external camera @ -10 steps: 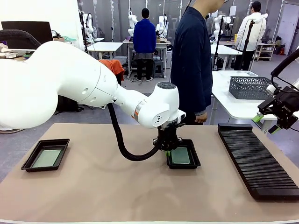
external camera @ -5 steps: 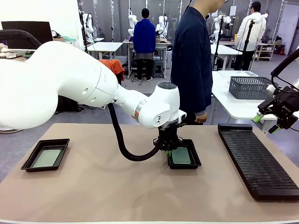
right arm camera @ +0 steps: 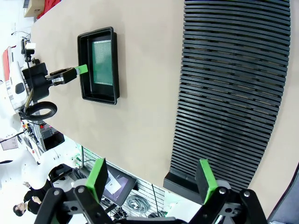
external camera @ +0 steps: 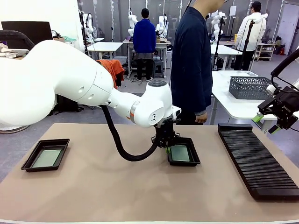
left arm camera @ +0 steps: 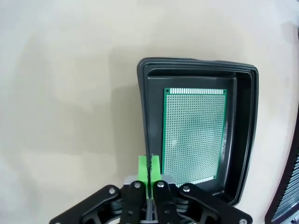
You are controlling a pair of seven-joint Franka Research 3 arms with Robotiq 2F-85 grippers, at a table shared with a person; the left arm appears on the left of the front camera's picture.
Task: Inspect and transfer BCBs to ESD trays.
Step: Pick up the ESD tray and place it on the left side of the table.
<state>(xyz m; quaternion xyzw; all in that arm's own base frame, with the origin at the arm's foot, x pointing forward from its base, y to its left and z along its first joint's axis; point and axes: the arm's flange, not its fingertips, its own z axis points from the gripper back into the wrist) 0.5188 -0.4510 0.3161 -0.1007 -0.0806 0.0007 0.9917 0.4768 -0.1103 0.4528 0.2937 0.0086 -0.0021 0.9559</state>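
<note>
A thin, stiff, light BCB (left arm camera: 195, 135) lies flat in the ESD tray (left arm camera: 245, 140) mid-desk; best lifted by an edge. Left hand (left arm camera: 149, 169) pressed together, gripping the rim; right hand (right arm camera: 152, 179) spread.

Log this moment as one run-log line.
left pincer: shut, gripping centre tray rim | BCB: flat in centre tray | right pincer: open, over rack

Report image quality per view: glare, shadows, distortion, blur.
Front view: even room light, sharp, with a soft shadow on the table under the left arm. Left wrist view: a pale sheen on the board in the black tray, and a wide faint shadow on the tabletop left of the tray. Right wrist view: wide-angle bowing curves the slotted rack; the near fingers look slightly soft.
</note>
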